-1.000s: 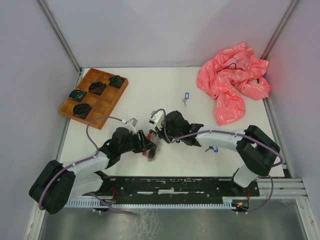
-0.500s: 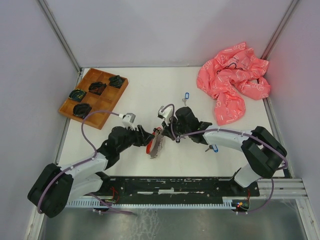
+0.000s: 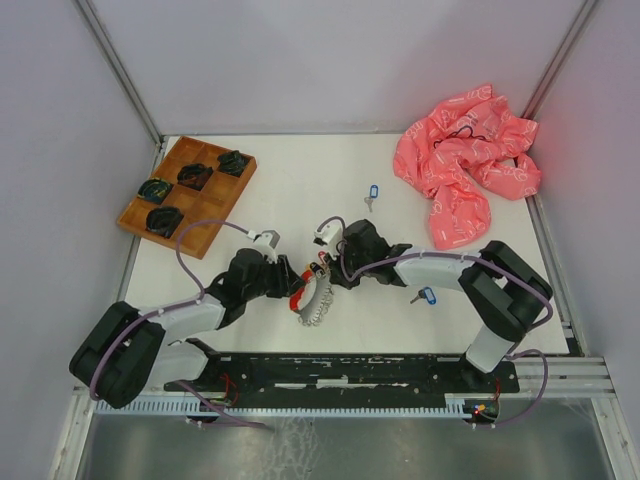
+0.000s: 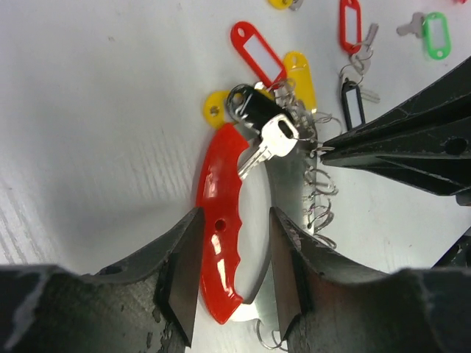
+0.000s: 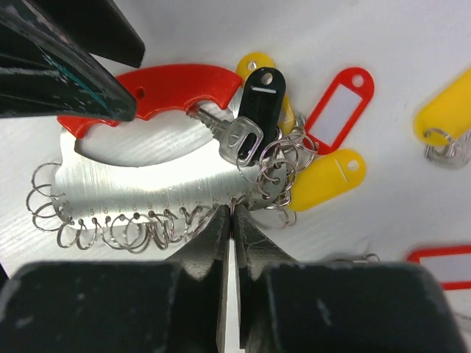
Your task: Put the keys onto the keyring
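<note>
From left wrist: left gripper (image 4: pixel 235 215) half open astride red handle of keyring (image 4: pixel 219 246), gap on one side. From right wrist only: right gripper (image 5: pixel 234 213) nearly closed at ringed plate edge, pinch unclear; black-tagged key (image 5: pixel 241 140) just beyond.

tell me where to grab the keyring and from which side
Take the keyring by its red handle, coming from the bare end away from the keys and straddling it through the opening beside it. It looks like the thick part; the opposite edge is lined with loose split rings.
</note>
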`<move>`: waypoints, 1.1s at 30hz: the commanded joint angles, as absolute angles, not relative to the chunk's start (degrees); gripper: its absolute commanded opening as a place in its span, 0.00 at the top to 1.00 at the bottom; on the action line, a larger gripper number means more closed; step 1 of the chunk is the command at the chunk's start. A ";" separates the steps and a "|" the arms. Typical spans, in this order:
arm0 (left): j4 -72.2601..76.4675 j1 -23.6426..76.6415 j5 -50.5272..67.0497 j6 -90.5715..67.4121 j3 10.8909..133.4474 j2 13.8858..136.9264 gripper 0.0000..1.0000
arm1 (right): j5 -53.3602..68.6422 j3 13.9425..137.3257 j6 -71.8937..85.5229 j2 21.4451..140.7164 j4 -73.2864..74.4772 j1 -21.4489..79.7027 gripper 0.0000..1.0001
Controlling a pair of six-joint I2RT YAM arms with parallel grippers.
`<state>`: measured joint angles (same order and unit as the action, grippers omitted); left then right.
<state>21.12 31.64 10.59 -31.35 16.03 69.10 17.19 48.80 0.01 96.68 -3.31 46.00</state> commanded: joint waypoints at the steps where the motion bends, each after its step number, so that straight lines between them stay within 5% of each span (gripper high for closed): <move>1: 18.07 32.61 9.58 -30.51 18.61 70.55 0.54 | 13.68 51.77 2.01 97.20 0.36 45.98 0.86; 13: 11.13 34.06 5.77 -30.94 20.32 68.41 0.56 | 5.71 62.02 2.33 96.41 21.17 48.62 0.63; 33: 10.90 34.01 6.59 -30.76 20.84 70.53 0.55 | 10.69 67.22 0.61 105.75 23.54 46.70 0.65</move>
